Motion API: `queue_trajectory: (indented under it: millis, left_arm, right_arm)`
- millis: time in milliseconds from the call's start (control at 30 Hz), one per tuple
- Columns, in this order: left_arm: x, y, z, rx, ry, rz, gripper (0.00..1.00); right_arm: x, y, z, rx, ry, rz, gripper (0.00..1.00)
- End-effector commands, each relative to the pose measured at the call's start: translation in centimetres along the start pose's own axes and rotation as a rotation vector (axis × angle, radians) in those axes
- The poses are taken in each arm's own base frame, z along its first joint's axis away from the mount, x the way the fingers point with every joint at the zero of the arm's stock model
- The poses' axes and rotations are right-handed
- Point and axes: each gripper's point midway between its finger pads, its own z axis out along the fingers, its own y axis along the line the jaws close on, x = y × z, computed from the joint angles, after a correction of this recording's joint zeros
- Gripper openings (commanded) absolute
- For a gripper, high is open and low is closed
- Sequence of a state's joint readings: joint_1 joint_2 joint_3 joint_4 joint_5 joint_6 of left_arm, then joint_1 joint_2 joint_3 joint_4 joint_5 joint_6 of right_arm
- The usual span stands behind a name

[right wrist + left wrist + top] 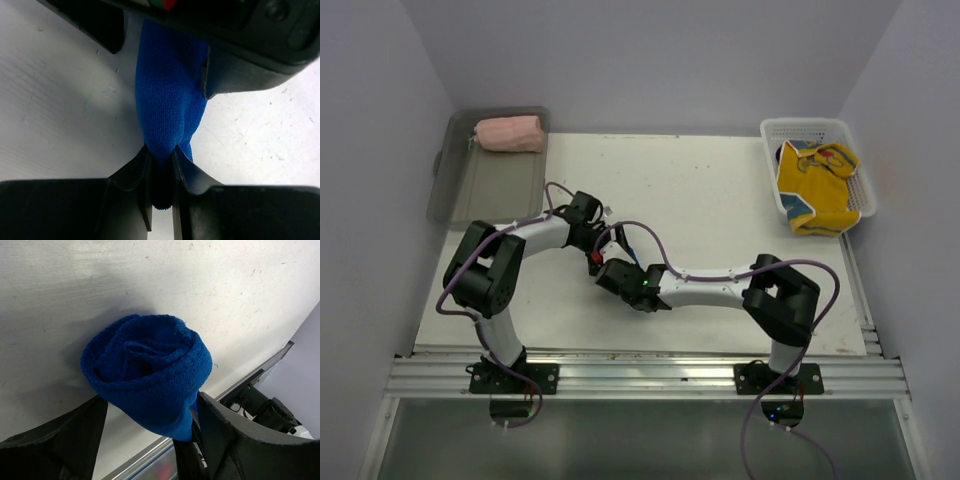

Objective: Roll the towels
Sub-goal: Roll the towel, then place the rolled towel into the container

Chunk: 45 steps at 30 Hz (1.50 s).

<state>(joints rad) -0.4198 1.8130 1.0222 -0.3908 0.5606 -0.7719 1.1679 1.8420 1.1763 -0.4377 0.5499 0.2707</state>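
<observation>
- My right gripper (161,162) pinches one end of the rolled blue towel (150,375), mid-table (720,200).
- My left gripper (150,407) stands wide around the roll.
- The pink towel (509,134) lies in the tray (460,195); the yellow towel (817,185) is in the basket (810,127).

Both arms bend inward, wrists low, grippers facing each other. The left gripper (151,404) has jaws spread wide. The right gripper (161,156) has jaws pinched on the towel (167,90).

grey tray (485,175) far-l corner, white mesh basket (810,125) far-r.
</observation>
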Motion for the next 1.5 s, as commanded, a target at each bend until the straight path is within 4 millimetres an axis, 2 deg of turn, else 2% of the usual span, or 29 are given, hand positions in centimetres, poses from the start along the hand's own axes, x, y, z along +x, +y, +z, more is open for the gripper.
queue_trajectory:
  millis: [0, 133, 333, 767, 833, 933, 967, 1067, 1133, 1167, 1300, 1433, 1467]
  left_arm:
    - [-0.3, -1.5, -1.2, 0.028, -0.031, 0.035, 0.77]
    - [-0.1, -1.4, -1.0, 0.035, -0.024, 0.032, 0.79]
    - [-0.3, -1.2, -0.7, 0.039, -0.035, 0.028, 0.78]
    - [-0.8, -1.6, -0.3, 0.055, -0.058, 0.013, 0.69]
    - [-0.8, -1.6, -0.4, 0.053, -0.066, 0.014, 0.64]
    - [-0.9, -1.6, -0.5, 0.046, -0.073, 0.012, 0.47]
    - [-0.9, -1.6, -0.6, 0.046, -0.075, 0.013, 0.37]
    - [-1.0, -1.7, -0.8, 0.047, -0.077, 0.014, 0.22]
    - [-0.9, -1.8, -0.9, 0.045, -0.079, 0.019, 0.2]
    - [-0.9, -1.7, -0.8, 0.043, -0.077, 0.019, 0.16]
    - [-0.7, -1.7, -0.8, 0.048, -0.072, 0.028, 0.12]
    - [-1.1, -2.2, -1.0, 0.072, -0.082, 0.049, 0.09]
    - [-1.3, -2.4, -1.1, 0.079, -0.087, 0.055, 0.09]
  right_arm:
    - [-1.9, -0.4, -1.3, -0.082, -0.074, 0.119, 0.14]
    - [-2.3, 0.2, -1.8, -0.198, -0.095, 0.211, 0.13]
    - [-2.5, -0.4, -2.0, -0.288, -0.106, 0.297, 0.12]
    - [-3.0, 1.3, -2.7, -0.437, -0.105, 0.382, 0.07]
    - [-2.9, 1.3, -2.6, -0.44, -0.1, 0.394, 0.07]
    - [-2.6, 1.3, -2.5, -0.439, -0.093, 0.406, 0.07]
    - [-2.5, 1.4, -2.5, -0.439, -0.089, 0.407, 0.08]
    - [-2.4, 1.0, -2.4, -0.423, -0.086, 0.414, 0.16]
    - [-2.4, 0.9, -2.4, -0.413, -0.087, 0.414, 0.2]
    - [-2.4, 0.7, -2.4, -0.409, -0.086, 0.415, 0.22]
    - [-2.7, -0.1, -2.7, -0.375, -0.095, 0.417, 0.47]
    - [-3.4, -2.6, -4.0, -0.289, -0.129, 0.392, 0.5]
    - [-3.7, -3.6, -5.1, -0.267, -0.154, 0.394, 0.51]
